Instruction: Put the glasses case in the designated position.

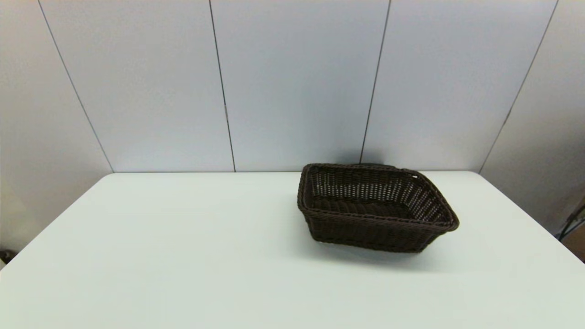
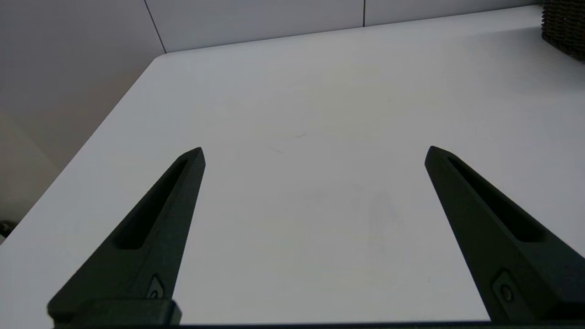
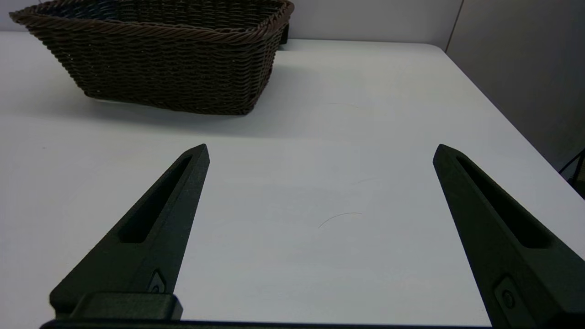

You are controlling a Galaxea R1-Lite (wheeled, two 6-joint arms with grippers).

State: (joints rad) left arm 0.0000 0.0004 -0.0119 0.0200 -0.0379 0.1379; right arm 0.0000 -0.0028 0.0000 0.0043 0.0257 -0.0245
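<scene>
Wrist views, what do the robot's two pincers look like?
Both look alike. The left pincer and the right pincer each have two long matte black fingers tapering to pointed tips, each with a long slot down its length and a small screw near its base. No cables or markings show.

Basket [image 2: 566,25] cut off at the left wrist view's edge.

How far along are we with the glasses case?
Done: nothing I can confirm. No glasses case shows in any view; behind the woven basket a dark shape peeks out, unidentifiable. In hand: nothing. The left gripper and right gripper hover open over bare table, out of the head view. Left: find, grasp, place.
</scene>
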